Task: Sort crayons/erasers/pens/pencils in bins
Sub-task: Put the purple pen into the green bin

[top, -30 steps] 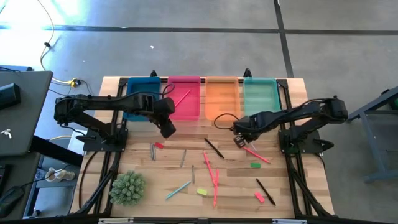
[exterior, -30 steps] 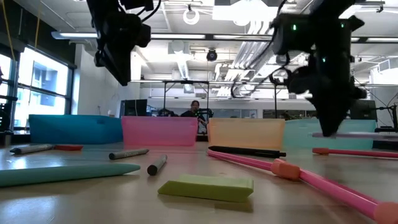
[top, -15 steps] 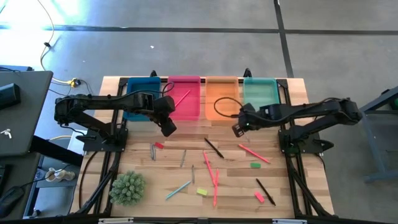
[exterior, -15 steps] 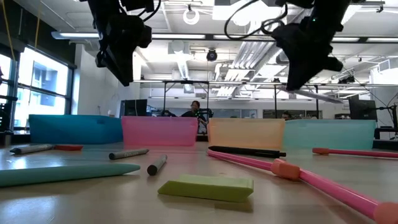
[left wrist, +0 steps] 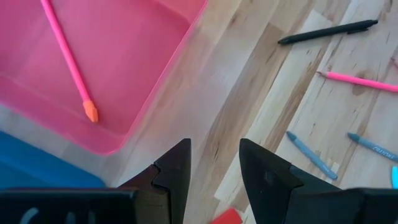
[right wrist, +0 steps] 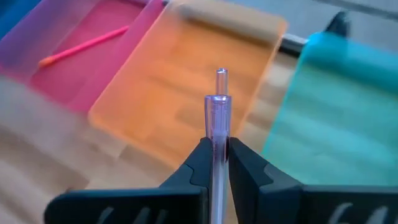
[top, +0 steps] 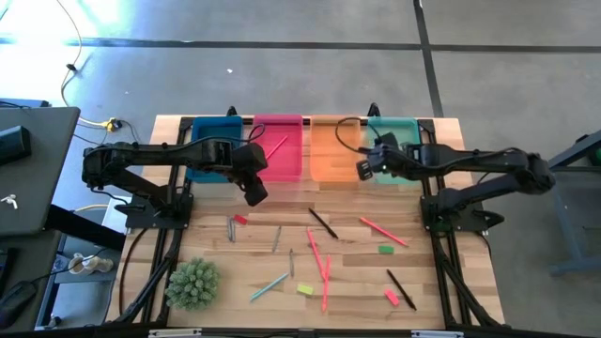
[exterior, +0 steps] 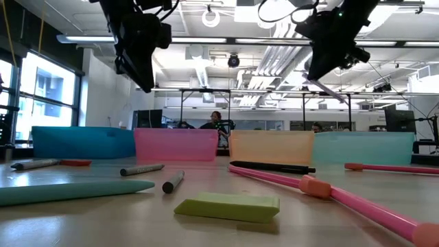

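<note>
The right claw (right wrist: 216, 163) grips a clear, thin plastic pen (right wrist: 218, 112), held above the shallow teal-green translucent bin (top: 335, 148). It likely should centre over this bin before letting go. The left claw (left wrist: 213, 163) waits, spread and holding nothing, beside the pink bin (top: 278, 150).

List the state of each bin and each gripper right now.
Blue translucent plastic bin: contents hidden by the left arm.
Pink bin: holds one pink stick.
Orange bin: empty.
Teal-green bin: looks empty.
Left gripper: open, empty.
Right gripper: shut on a clear pen, above the teal-green bin.
</note>
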Robot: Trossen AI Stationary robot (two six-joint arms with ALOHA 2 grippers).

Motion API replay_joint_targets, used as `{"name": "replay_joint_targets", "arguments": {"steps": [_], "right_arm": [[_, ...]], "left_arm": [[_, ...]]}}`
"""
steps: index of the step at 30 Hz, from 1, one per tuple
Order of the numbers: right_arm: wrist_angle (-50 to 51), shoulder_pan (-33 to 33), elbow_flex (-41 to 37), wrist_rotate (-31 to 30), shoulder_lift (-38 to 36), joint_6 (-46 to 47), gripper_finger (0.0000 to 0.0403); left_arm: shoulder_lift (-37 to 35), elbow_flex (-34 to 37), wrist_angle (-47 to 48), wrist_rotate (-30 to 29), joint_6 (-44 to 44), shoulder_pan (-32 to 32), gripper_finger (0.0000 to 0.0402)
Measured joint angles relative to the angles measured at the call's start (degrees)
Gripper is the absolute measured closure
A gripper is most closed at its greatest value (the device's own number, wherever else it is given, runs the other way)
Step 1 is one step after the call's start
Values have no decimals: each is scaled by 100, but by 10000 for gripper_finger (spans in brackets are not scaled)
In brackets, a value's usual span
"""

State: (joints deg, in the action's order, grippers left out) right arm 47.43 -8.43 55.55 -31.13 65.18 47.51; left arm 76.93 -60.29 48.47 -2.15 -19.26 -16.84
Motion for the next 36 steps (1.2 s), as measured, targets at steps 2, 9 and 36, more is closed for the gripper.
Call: {"name": "replay_joint_targets", "arguments": {"steps": [2,9,36], "right_arm": [[18,-197,0,-24,-41,-103,386],[33,-919,0,-7,-124,-810,386],[-154,-3808,-15,1419,1082,-3856,386]], "left_arm": [[0,0,-34,0,2,0,275],[0,0,-275,-1,-1,2,275],[0,0,-331,-2,-1381,0,275]]}}
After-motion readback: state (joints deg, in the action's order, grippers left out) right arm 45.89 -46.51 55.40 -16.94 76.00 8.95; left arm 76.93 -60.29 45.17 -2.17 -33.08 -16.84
